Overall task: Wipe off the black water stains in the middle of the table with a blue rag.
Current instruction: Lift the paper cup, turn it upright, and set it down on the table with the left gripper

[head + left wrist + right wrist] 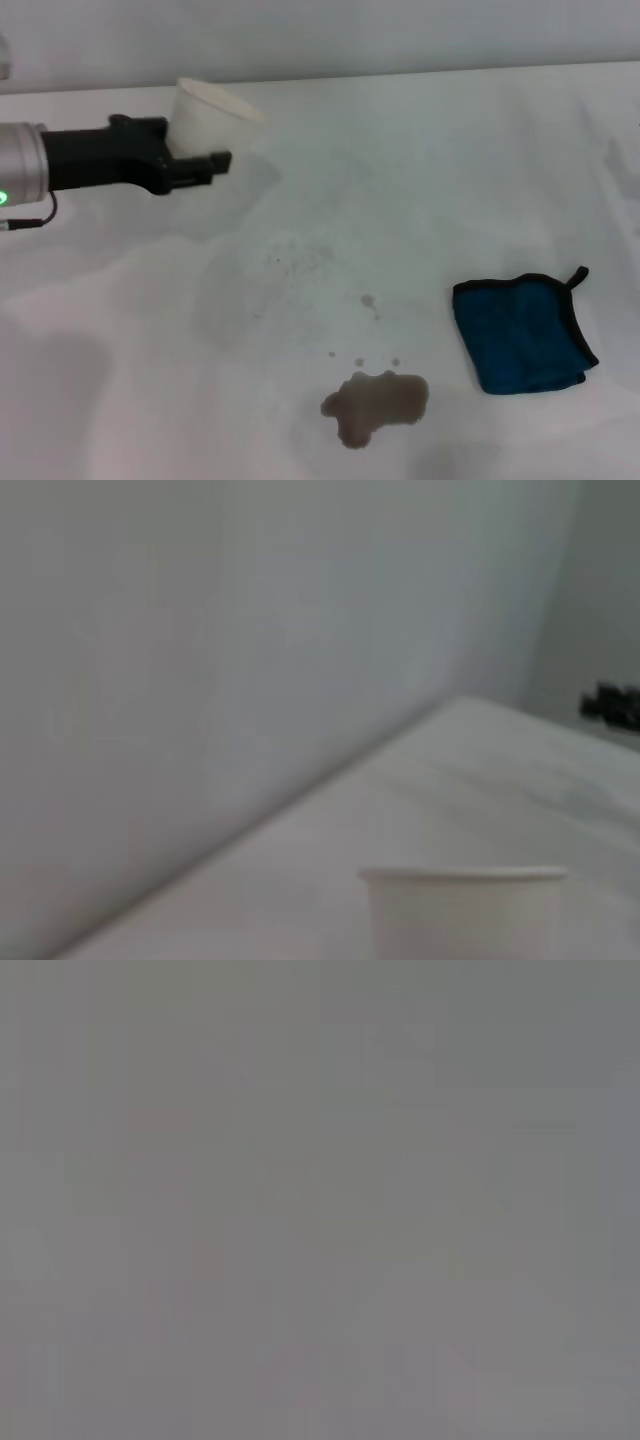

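Left gripper (215, 160) reaches in from the left side at the far part of the table (480, 150), arm level above the surface. It is pinching a white paper cup (205, 122); one black finger (205, 166) lies along the cup's near side, and the cup leans with its rim toward the right. In the left wrist view I see the cup's rim (462, 876) close in, the tabletop running away behind it to a plain wall.

The black water stains (377, 402) lie well apart from that gripper, toward me and to its right, close to the near edge of the table. It is one dark puddle with an irregular outline, and a few small droplets (369, 301) sit between the puddle and the gripper.

The blue rag (523, 333) lies flat further right of the puddle, near it but not touching, a strip of bare white between them. Its black edging shows along the far and right sides, the loop at its far right corner.

From the gripper down to the puddle the tabletop is open white, marked only by faint specks. The far edge of the table runs just behind the cup.

Right gripper: its black tip shows at the right edge of the left wrist view; the right wrist view shows only flat grey.
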Available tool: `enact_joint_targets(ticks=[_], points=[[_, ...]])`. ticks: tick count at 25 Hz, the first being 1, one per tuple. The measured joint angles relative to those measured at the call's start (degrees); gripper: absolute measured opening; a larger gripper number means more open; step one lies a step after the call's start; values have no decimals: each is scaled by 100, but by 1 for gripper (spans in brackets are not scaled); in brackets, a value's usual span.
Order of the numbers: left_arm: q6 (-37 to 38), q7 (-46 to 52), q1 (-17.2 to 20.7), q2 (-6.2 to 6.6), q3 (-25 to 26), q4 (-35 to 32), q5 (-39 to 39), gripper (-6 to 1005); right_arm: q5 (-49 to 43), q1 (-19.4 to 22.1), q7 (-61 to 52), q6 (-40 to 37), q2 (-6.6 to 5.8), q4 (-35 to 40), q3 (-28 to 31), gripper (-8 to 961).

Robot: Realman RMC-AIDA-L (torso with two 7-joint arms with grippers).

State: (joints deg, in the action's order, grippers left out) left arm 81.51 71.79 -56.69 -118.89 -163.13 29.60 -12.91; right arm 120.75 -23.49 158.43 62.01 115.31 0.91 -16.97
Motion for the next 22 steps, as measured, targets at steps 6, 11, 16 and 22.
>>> enact_joint_targets(ticks=[6, 11, 16, 22], points=[[-37, -1124, 673, -13, 10, -564, -1066, 625, -3, -14, 1, 19, 8, 78, -105, 873], [-179, -1944, 1146, -22, 9, -1084, -1460, 623, -19, -16, 3, 79, 16, 121, -164, 874], [-330, -2634, 1620, -21, 9, -1571, -1764, 624, -118, -15, 3, 92, 8, 146, -222, 873], [-622, -3448, 2100, -19, 9, -2117, -2095, 625, -149, -4, 3, 113, 3, 155, -239, 872]])
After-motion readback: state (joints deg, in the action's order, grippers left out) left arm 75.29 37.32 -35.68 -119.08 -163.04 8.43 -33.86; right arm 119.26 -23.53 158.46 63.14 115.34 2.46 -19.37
